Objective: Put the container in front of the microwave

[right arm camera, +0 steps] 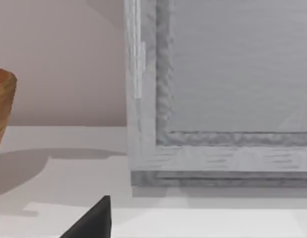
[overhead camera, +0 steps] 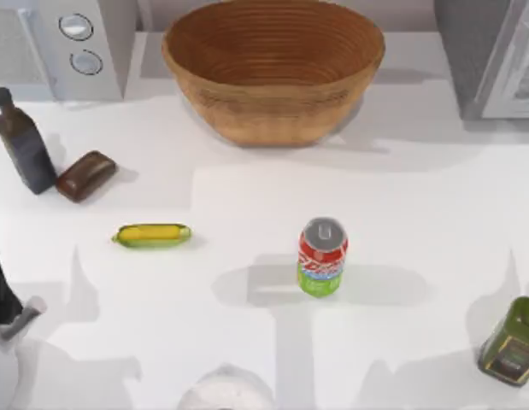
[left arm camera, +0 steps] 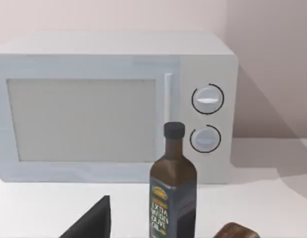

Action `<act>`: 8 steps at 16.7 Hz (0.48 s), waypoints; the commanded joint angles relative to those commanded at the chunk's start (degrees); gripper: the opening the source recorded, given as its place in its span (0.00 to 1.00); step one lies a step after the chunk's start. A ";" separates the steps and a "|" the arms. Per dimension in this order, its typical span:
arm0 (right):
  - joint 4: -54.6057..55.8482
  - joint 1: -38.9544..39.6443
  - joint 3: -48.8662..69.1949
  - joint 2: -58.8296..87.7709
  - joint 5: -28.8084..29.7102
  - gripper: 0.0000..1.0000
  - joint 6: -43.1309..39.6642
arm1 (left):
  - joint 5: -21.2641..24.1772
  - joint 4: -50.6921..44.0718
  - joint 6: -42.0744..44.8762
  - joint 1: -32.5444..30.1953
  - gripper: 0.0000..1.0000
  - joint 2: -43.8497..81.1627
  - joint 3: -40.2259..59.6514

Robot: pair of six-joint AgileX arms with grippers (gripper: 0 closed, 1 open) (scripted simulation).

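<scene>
Standing mid-table w/ open room around: container [overhead camera: 322, 257], upright.

Top cam looks down at a slant on table [overhead camera: 418, 188]. Left wrist cam sits low, faces microwave [left arm camera: 113, 104] front w/ bottle [left arm camera: 173, 188] near; top cam shares both. Right wrist cam low, close on grey appliance [right arm camera: 222, 99]

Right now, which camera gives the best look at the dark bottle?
The left wrist view: the dark glass bottle stands close and upright before the microwave, its label readable. The top view shows it small, from above, at the table's left. The right wrist view faces elsewhere.
</scene>
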 joint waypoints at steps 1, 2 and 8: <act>0.00 0.00 0.00 0.00 0.00 1.00 0.00 | 0.08 0.03 0.01 -0.01 1.00 -0.34 0.84; 0.00 0.00 0.00 0.00 0.00 1.00 0.00 | 0.08 0.03 0.01 -0.01 1.00 -0.34 0.84; 0.00 0.00 0.00 0.00 0.00 1.00 0.00 | 0.24 -9.52 0.20 -5.57 1.00 12.08 12.95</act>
